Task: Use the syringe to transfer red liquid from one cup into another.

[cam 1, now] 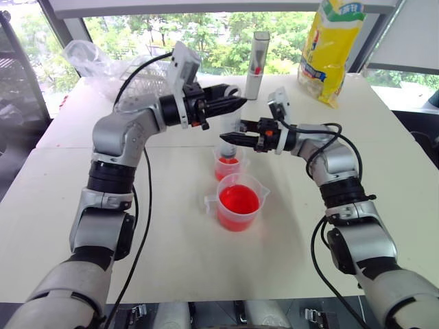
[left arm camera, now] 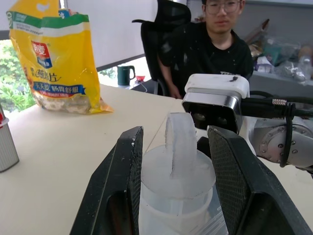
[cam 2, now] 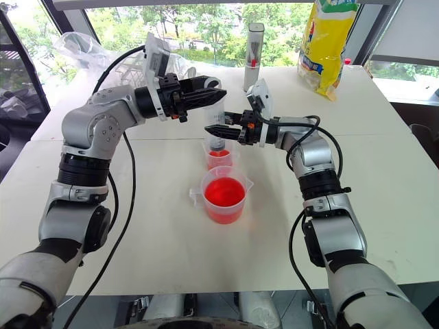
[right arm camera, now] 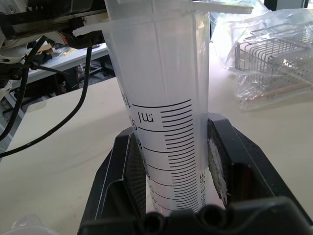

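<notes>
Red-orange liquid (cam 1: 239,199) in a clear beaker (cam 1: 236,212) and a clear cup (cam 1: 227,164). Translucent white syringe (right arm camera: 164,112) with black graduation lines. Black gripper fingers (left arm camera: 115,191). Yellow bag (cam 1: 330,48) with green top and blue band. Off-white table (cam 1: 178,240). Grey canister (cam 1: 257,65) with a red mark.

The big cup (cam 1: 238,203) sits on the worktop (cam 1: 171,240), and the small cup (cam 1: 227,163) stands just behind it. The syringe (cam 1: 232,130) stands upright in the small cup. A bag (cam 1: 332,48) and a tube (cam 1: 258,65) stand far back.
</notes>
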`<state>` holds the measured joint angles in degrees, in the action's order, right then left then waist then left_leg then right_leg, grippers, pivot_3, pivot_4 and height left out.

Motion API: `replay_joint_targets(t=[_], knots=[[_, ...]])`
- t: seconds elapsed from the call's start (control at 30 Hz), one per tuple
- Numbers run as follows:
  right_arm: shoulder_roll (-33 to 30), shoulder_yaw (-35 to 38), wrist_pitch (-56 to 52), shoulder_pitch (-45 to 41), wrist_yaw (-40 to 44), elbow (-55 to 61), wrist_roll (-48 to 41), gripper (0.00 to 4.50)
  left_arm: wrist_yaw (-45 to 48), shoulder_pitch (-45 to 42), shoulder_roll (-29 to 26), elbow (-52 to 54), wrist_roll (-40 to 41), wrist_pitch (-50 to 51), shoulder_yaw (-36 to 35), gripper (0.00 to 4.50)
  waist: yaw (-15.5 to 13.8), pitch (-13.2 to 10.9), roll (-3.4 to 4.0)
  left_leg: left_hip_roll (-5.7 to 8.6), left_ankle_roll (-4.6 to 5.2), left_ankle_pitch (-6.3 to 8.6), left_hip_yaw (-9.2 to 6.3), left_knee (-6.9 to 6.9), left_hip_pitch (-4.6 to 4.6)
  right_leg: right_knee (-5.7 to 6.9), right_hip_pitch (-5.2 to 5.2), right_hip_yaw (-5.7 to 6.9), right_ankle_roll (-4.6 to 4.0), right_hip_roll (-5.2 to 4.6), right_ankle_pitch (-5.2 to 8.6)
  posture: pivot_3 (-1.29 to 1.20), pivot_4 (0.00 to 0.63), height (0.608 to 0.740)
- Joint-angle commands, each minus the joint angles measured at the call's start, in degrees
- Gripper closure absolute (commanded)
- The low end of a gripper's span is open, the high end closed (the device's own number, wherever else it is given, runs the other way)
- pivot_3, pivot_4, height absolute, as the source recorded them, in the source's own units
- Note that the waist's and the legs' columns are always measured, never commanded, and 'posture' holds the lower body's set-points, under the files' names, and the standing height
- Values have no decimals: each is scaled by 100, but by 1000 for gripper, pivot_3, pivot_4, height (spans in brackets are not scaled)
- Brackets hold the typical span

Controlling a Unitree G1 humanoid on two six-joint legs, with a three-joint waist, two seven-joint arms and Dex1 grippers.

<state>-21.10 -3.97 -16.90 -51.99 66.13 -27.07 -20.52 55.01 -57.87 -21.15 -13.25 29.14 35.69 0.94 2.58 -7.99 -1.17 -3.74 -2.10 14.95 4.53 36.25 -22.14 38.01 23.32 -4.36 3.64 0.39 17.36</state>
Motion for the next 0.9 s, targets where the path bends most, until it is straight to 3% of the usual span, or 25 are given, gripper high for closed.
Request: replay_joint_targets(t=[0.03, 0.77, 0.9], knots=[[-3, 262, 75, -360, -29, 430, -192, 3121, 36, 101, 29, 90, -66, 85, 144, 3054, 0, 0, 0, 0, 0, 0, 0, 0, 0, 0, 0, 0, 0, 0, 0, 0, 150, 740], [4, 227, 74, -356, -10, 415, -161, 3121, 98, -3, 12, 120, 37, 225, 69, 3054, -1, 0, 0, 0, 0, 0, 0, 0, 0, 0, 0, 0, 0, 0, 0, 0, 150, 740], [14, 198, 57, -312, 2, 465, -161, 3121, 84, -25, -1, 140, 93, 248, -14, 1227, 1, 0, 0, 0, 0, 0, 0, 0, 0, 0, 0, 0, 0, 0, 0, 0, 150, 740]])
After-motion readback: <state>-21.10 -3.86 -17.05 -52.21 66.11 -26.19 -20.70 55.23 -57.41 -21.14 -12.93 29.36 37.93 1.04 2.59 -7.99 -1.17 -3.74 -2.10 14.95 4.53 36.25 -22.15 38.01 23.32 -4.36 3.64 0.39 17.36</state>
